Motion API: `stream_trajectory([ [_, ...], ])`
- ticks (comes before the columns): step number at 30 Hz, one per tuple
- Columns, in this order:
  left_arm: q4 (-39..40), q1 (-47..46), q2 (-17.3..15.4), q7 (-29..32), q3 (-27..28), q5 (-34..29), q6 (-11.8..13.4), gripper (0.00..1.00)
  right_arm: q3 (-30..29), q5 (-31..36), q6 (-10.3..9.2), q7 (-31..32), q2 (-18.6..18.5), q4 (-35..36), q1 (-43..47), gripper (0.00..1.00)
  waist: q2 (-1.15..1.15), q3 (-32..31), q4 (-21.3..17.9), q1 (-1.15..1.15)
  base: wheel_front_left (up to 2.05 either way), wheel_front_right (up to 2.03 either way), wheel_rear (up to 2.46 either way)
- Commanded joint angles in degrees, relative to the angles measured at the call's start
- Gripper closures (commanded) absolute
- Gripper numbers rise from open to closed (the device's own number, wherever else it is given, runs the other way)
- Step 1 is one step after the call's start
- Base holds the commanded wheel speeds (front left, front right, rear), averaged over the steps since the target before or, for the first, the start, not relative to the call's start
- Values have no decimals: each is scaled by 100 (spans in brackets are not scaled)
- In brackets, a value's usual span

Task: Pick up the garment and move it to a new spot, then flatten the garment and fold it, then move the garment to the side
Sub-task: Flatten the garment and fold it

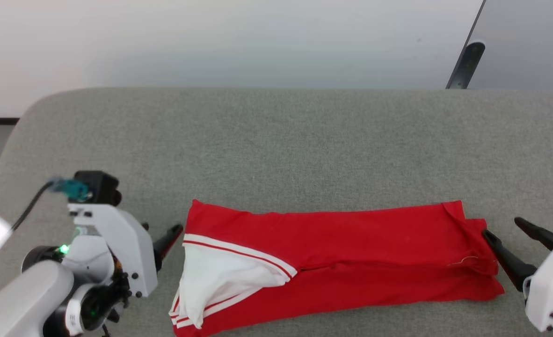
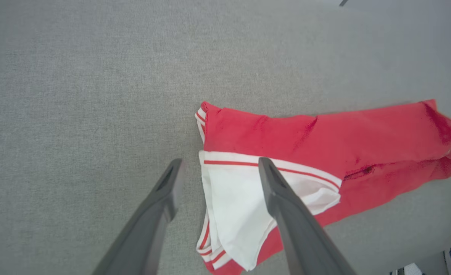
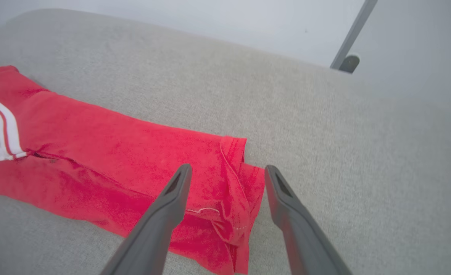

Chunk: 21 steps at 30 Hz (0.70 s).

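The bright red garment of soft fabric [image 1: 342, 252], with white limb ends edged by thin red-and-white stripes, lay as a long folded band across the near part of the grey fabric-covered surface [image 1: 276, 140]. The white ends were at the left end of the band, one layer upon the other. The red body ran to the right end, where the edges were a little bunched. I judge that the lengthwise fold was already made, because the layers sat quite evenly.

Your left tool [image 2: 219, 163] was at the white end, its two dark fingers wide apart and holding nothing. One finger was over the white cloth and the other over the bare surface. Your right tool [image 3: 228, 170] was at the opposite end, also wide open and empty, with the red edge between its fingers.

You had one tool at each end, I think, because such a long soft band would sag if only one end is lifted. What remained seemed to be a second fold, or the move to the side.
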<state>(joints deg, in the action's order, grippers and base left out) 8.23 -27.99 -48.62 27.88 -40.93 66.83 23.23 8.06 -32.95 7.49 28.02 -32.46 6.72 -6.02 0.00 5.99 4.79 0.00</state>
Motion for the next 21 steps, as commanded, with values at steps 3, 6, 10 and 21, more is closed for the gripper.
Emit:
stream_trajectory([
  [3,-62,380,108,-799,240,-85,-224,0,-83,385,-2,-733,20,81,239,0,0,-127,49,0,0,0,0],
  [6,-143,655,130,-1711,416,-315,-520,0,-226,754,-2,-1517,152,47,401,0,0,-217,89,0,0,0,0],
  [10,-385,1041,217,-2961,486,-787,-900,0,-428,1140,-2,-2366,417,-155,649,0,0,-345,164,0,0,0,0],
  [21,-1164,1783,961,-4308,1021,-2029,-1141,0,-1001,1152,-2,-2611,864,-761,1279,0,0,-593,503,0,0,0,0],
])
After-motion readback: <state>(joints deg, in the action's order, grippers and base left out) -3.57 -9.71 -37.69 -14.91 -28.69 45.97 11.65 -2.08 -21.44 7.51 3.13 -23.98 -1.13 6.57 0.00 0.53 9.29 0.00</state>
